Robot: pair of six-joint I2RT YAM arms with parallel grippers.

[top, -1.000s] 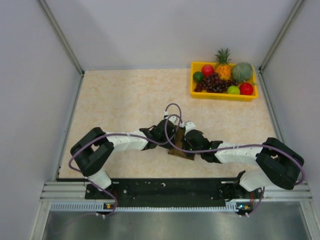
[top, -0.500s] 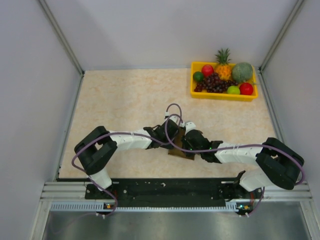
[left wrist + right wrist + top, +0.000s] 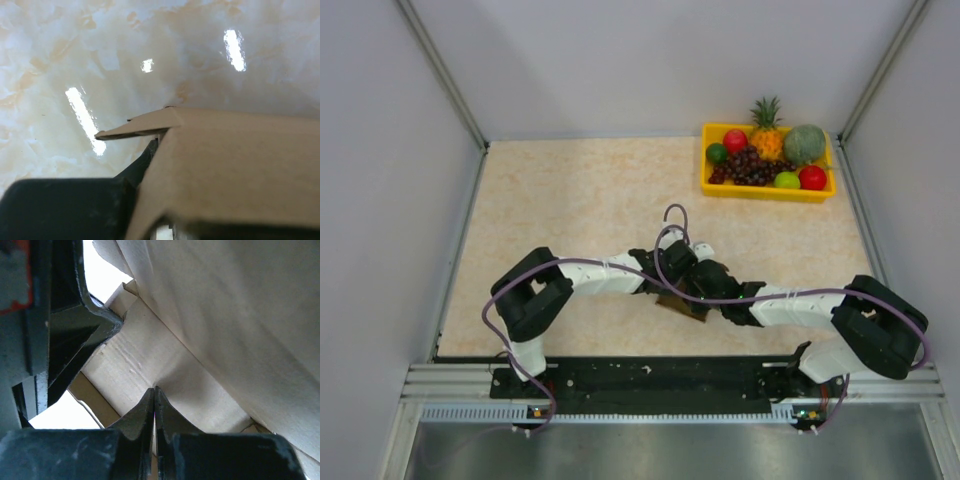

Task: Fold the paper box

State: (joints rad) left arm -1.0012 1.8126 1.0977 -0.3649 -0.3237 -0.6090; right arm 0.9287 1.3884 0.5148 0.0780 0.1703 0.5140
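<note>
You have the paper box [image 3: 682, 304] on the table [image 3: 570, 190] near its front edge, about midway across, between the two grippers and largely hidden by them from above. Your right gripper [image 3: 154, 405] is clenched, with its fingertips pressed together and up against a cardboard panel. Whether any sheet edge is pinched between them cannot be told. Your left gripper [image 3: 668, 278] sits at the box's left side, one black finger [image 3: 65, 210] beside a folded cardboard corner. It is clenched almost shut, and the yellow tray [image 3: 767, 193] of fruit stands well apart at the far right corner.
</note>
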